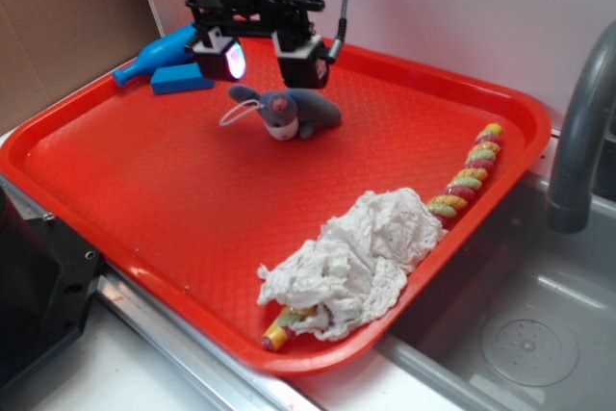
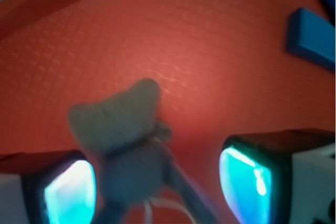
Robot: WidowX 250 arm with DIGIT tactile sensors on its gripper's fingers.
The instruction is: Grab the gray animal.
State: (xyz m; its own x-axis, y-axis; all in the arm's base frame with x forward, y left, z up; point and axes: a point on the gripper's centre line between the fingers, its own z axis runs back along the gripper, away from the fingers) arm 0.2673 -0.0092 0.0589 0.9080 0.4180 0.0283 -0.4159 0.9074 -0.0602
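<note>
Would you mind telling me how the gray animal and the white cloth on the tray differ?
The gray animal is a small, compact plush with a defined head and ears; the white cloth is larger, crumpled and shapeless. The gray animal lies at the far side, just below the open end effector; the white cloth sits near the front rim, far from it, partly covering a striped toy. Both rest on the red tray.

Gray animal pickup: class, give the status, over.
Gripper open, above gray animal. Animal on red tray, not gripped. Nothing in the way.
</note>
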